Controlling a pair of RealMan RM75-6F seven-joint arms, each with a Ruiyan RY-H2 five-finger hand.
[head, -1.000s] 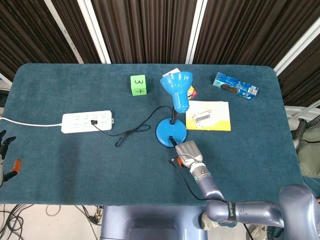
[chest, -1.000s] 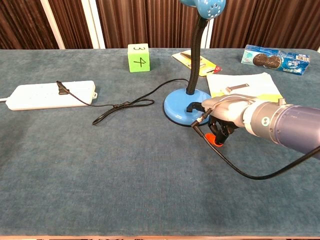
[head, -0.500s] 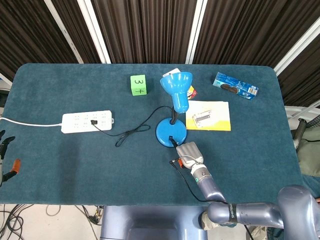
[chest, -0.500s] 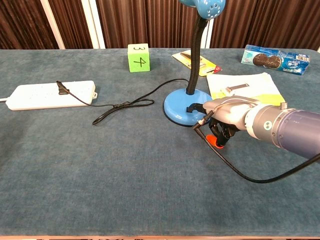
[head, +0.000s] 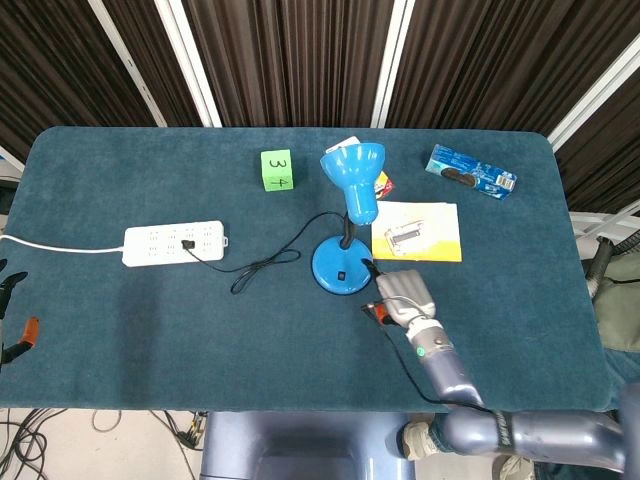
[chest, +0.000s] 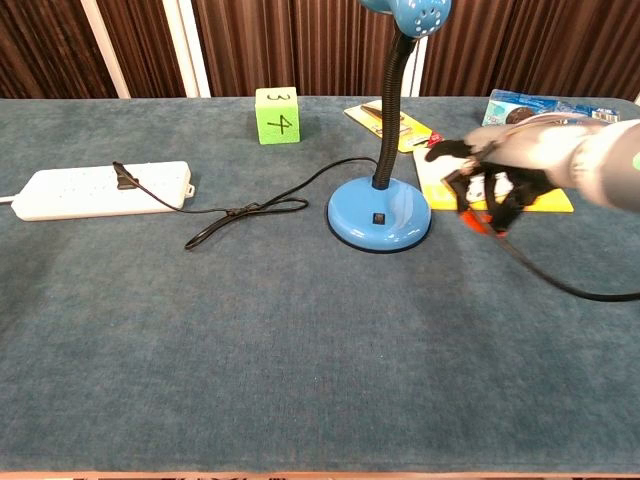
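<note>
A blue desk lamp stands mid-table, its round base (head: 340, 268) (chest: 380, 215) carrying a small black switch (chest: 378, 217); the shade (head: 355, 175) shows no light. Its black cord (head: 270, 262) runs left into a white power strip (head: 175, 243) (chest: 100, 190). My right hand (head: 402, 295) (chest: 495, 175) hovers just right of the base, lifted off the cloth, fingers curled downward and holding nothing; it is blurred in the chest view. Only dark fingers of my left hand (head: 8, 315) show at the far left edge, spread apart and empty.
A green cube (head: 276, 169) (chest: 277, 115) marked 3 and 4 sits behind the lamp. A yellow sheet (head: 440, 240) with a small metal part lies right of the base, beyond my right hand. A blue cookie pack (head: 472, 172) lies at the back right.
My right hand has left the front of the lamp base, rising and moving a little to the right. The lamp's switch is now uncovered.
</note>
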